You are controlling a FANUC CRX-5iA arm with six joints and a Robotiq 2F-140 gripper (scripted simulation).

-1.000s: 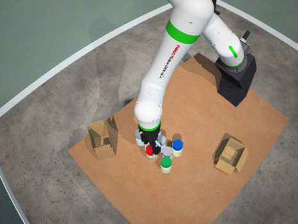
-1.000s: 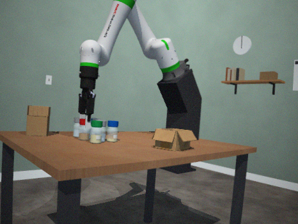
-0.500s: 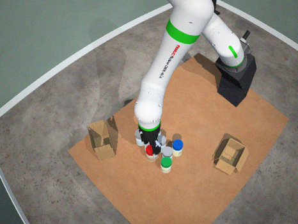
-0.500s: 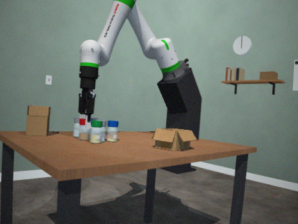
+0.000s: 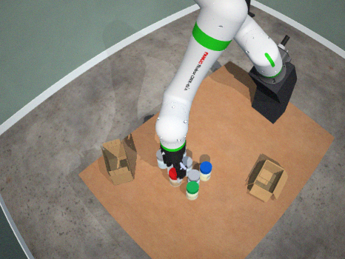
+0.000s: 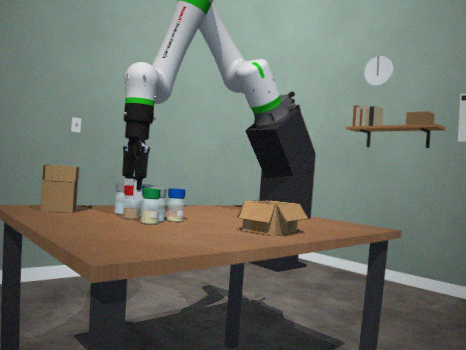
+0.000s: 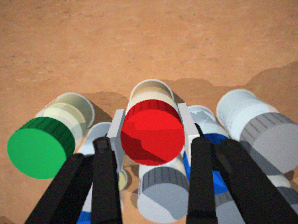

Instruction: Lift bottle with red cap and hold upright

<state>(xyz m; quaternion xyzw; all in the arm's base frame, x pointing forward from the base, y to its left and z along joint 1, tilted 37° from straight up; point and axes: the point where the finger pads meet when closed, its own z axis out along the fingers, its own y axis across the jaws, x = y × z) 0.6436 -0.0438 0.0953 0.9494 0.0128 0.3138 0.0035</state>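
The two black fingers of the gripper are clamped on the bottle with the round red screw cap, their pale pads pressed against the cap's sides at 9 and 3 o'clock in the wrist view. The bottle stands upright between them, its pale body pointing down toward the wooden table top. In the exterior view its red cap sits at about the same height as the neighbouring caps, and its base touches the table.

Around it stands the cluster of other bottles. In the top view, the green-capped bottle stands at 4 o'clock from the red cap, a grey-capped bottle just beside it at 3 o'clock, and the blue-capped bottle further out at 3 o'clock. Two more grey-capped bottles flank the gripper at 11 and 1 o'clock. All look upright.

Further out, a tall brown cardboard box with open flaps lies at 9 o'clock from the cluster, and a low open cardboard box at 3 o'clock, both well apart from the bottles. The white arm with green rings rises toward its dark pedestal at 1 o'clock.
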